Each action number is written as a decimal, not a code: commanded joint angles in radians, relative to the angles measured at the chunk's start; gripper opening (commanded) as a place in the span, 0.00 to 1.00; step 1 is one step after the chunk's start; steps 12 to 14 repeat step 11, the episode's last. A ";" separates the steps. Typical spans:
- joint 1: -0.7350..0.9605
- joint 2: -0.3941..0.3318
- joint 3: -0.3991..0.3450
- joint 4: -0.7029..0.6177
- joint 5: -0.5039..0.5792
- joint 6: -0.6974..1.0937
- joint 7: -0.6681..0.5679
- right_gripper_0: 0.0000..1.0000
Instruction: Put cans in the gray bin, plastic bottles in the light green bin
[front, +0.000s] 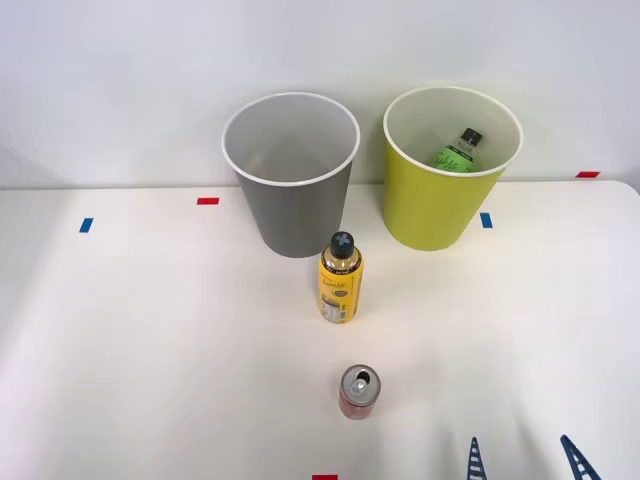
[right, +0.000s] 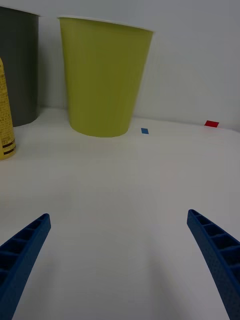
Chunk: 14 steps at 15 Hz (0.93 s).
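The right gripper (front: 525, 458) hangs released above the table (front: 150, 350). A green bottle (front: 458, 150) lies in the green bin (front: 430, 215). The red can (front: 359, 391) and yellow bottle (front: 341, 277) stand before the gray bin (front: 295, 215).

Green bottle (front: 459, 150) inside light green bin (front: 430, 215)

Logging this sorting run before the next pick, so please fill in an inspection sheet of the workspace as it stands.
Surface: white table, blue and red tape marks.
Job's things: gray bin and light green bin upright side by side; green bottle inside the light green bin; yellow bottle upright before the gray bin; red can upright nearer the robot.
Clutter: nothing seen.
Grippers: right gripper open, holding nothing, right of the can.
Cables: nothing seen.
Surroundings: plain white wall.
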 joint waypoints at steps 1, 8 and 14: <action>0.000 0.000 0.000 0.000 0.000 0.000 0.000 0.94; 0.000 0.000 0.000 0.000 0.000 0.000 0.000 0.94; 0.000 0.000 0.000 0.000 0.000 0.000 0.000 0.94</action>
